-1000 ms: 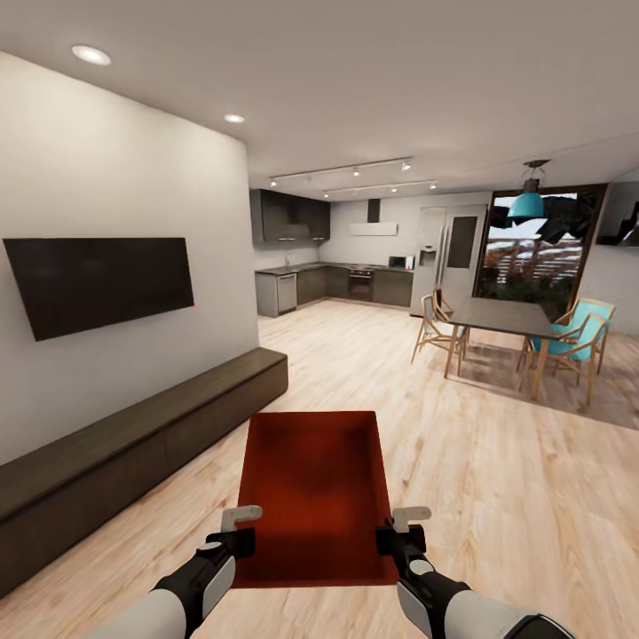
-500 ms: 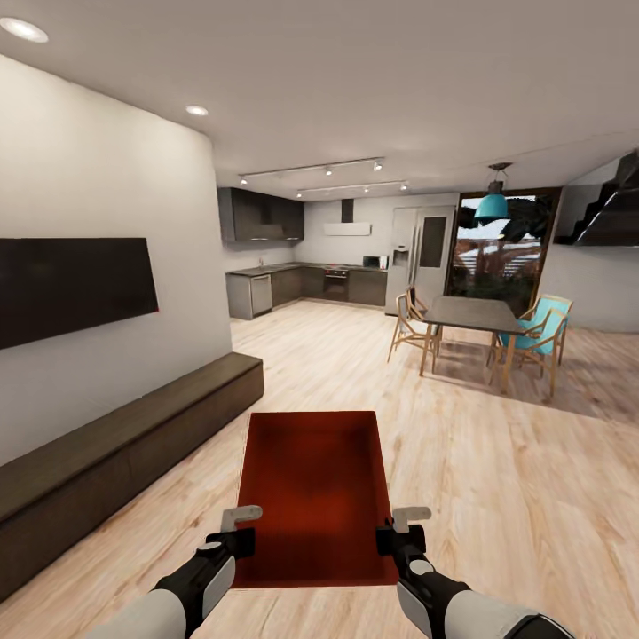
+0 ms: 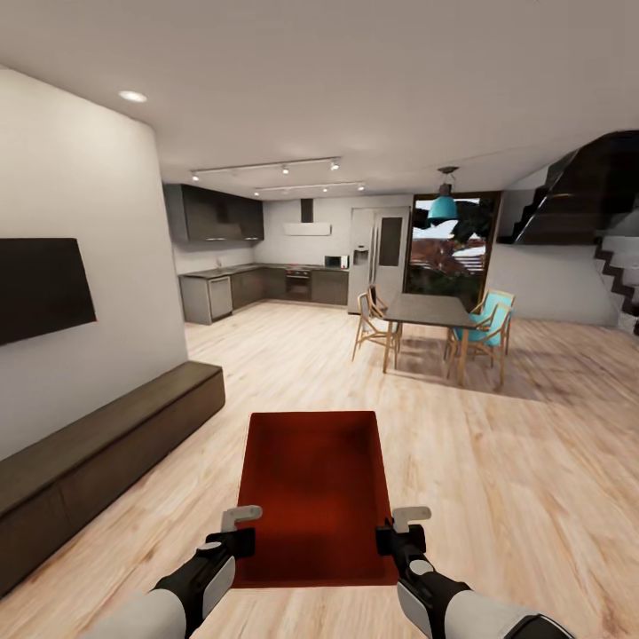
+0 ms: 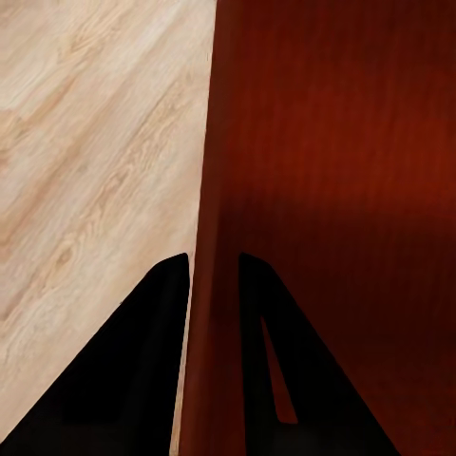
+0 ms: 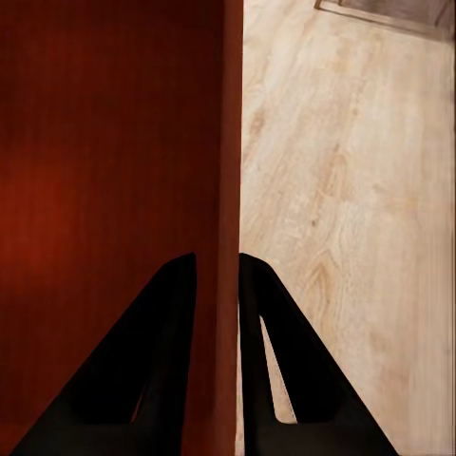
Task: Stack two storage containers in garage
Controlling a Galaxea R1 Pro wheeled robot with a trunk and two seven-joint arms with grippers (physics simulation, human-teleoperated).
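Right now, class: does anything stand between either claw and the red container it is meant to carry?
No. The left claw and right claw each already pinch a side wall of the storage container, one finger inside, one outside. Nothing visible intervenes.

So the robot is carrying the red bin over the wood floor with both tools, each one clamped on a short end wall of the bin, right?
Not quite. The left tool and right tool grip the red bin on its long side walls, not its short end walls. The head view shows one tool on each long side near the robot, and each wrist view shows fingers straddling a wall. It is over the wood floor.
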